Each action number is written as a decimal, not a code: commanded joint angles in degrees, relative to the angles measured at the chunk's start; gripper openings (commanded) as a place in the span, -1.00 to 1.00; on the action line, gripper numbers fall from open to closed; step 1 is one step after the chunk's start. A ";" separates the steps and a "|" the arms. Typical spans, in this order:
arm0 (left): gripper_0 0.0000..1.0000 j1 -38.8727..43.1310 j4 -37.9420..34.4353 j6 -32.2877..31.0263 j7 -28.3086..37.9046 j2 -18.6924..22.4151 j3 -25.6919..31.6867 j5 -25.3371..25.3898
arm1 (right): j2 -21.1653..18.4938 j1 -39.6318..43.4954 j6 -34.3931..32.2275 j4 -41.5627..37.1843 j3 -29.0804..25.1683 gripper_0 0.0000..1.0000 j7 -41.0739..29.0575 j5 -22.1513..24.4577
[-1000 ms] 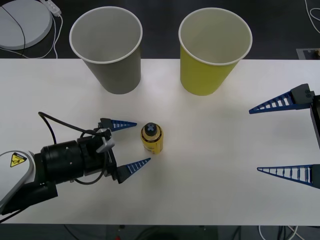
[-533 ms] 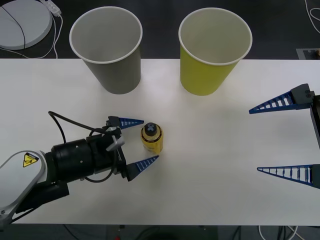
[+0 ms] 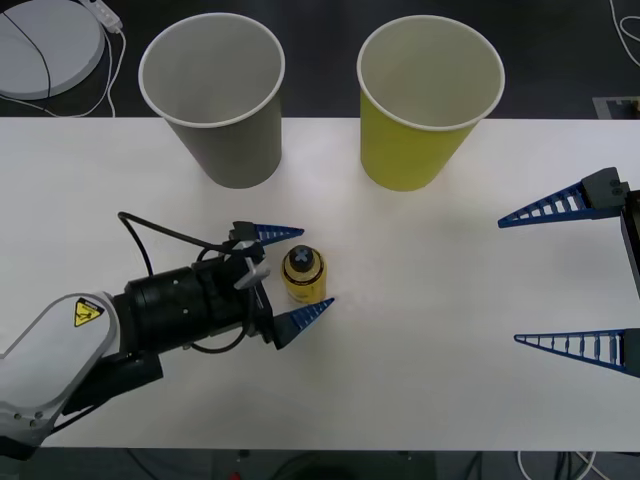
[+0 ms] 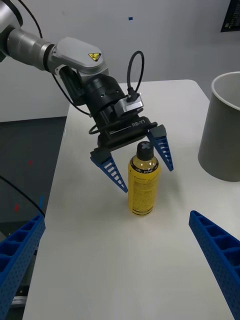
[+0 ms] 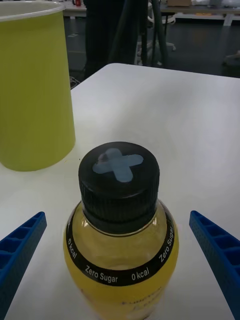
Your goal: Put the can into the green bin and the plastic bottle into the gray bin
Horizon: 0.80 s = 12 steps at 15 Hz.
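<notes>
- Nothing is binned yet: the gray bin (image 3: 212, 92) at 11 o'clock and the green bin (image 3: 430, 96) at 1 o'clock both stand empty.
- The plastic bottle (image 3: 303, 275) stands upright mid-counter (image 3: 420, 330).
- The left gripper (image 3: 295, 275) brackets it, fingers wide, one on either side, not touching.
- The right gripper (image 3: 565, 275) waits at 3 o'clock, fingers wide.

left gripper (image 3: 298, 272) advanced, jaws now flanking plastic bottle (image 3: 303, 276)
</notes>
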 commanded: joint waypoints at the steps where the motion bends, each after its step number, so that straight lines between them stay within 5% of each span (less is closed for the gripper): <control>1: 1.00 -1.51 0.91 1.77 0.59 -0.08 -1.56 -0.03 | 0.00 0.00 0.00 0.00 0.00 1.00 0.00 0.00; 11: 1.00 -2.66 1.87 2.56 1.47 -1.13 -3.23 -0.03 | 0.00 0.00 0.00 0.00 0.00 1.00 0.00 0.00; 12: 0.70 -2.66 1.87 2.73 1.56 -1.22 -3.32 -0.03 | 0.00 0.00 0.00 0.00 0.00 1.00 0.00 0.00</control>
